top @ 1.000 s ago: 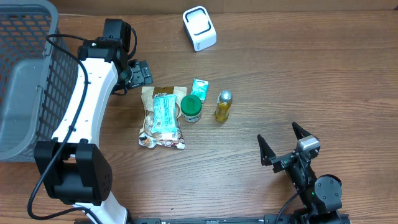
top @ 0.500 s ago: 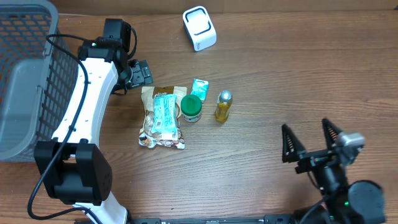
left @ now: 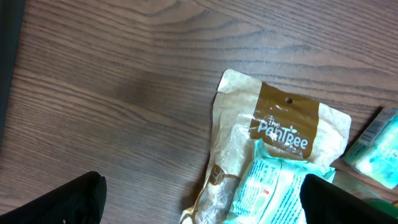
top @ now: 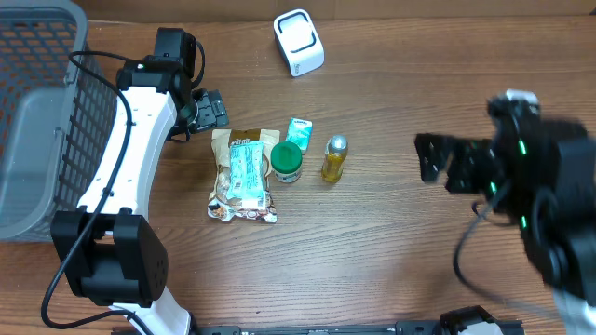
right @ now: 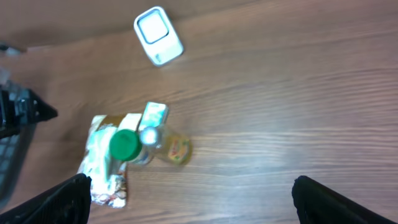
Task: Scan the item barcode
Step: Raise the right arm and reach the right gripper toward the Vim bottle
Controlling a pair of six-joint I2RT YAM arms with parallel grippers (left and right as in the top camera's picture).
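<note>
A white barcode scanner (top: 299,42) stands at the back of the table, also in the right wrist view as the scanner (right: 158,36). The items lie mid-table: a brown snack bag (top: 244,175) with a teal packet on it, a green-capped jar (top: 286,162), a small teal pack (top: 299,131) and a yellow bottle (top: 334,158). My left gripper (top: 209,110) hangs open just behind the bag (left: 273,149), holding nothing. My right gripper (top: 447,160) is raised and blurred, to the right of the bottle (right: 168,146), open and empty.
A grey mesh basket (top: 37,121) fills the left edge of the table, with my left arm stretched along its right side. Bare wood lies between the items and my right arm.
My right arm has lifted from the front right edge and swung back over the right side of the table, still open. The left arm and the items have not moved.
</note>
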